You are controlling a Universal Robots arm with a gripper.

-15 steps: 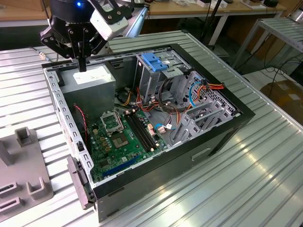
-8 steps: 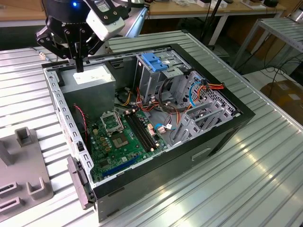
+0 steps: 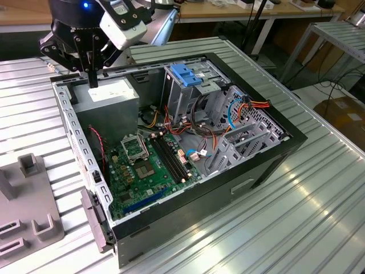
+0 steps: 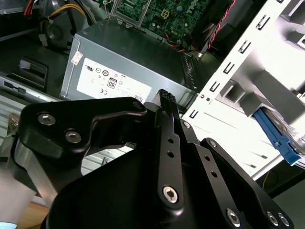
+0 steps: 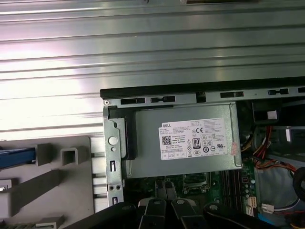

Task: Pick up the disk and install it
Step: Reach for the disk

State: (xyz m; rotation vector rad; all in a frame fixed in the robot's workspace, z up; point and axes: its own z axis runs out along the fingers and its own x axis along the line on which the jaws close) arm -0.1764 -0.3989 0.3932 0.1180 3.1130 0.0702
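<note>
**Metal, matt black and blue plastic**

The desk (image 3: pixel 319 188) is ribbed, shiny metal. The computer case (image 3: pixel 228 197) is matt black outside and dull grey sheet metal inside. The power supply (image 5: pixel 186 164) is grey metal with a white paper label. The end effector (image 4: pixel 166 98) is matt black with bright screws. The disk (image 4: pixel 279 138) has a smooth blue plastic rail.

A ribbed, silvery metal table (image 3: pixel 308 211) carried everything, its long ridges catching bright glare. An open black computer case (image 3: pixel 228 197) lay flat on it with its open side turned up, taking the middle of the surface. Just beside the case, toward the exterior view's left, a grey moulded fixture (image 3: pixel 34 214) with upright blocks and slots rested on the same ribs.
</note>
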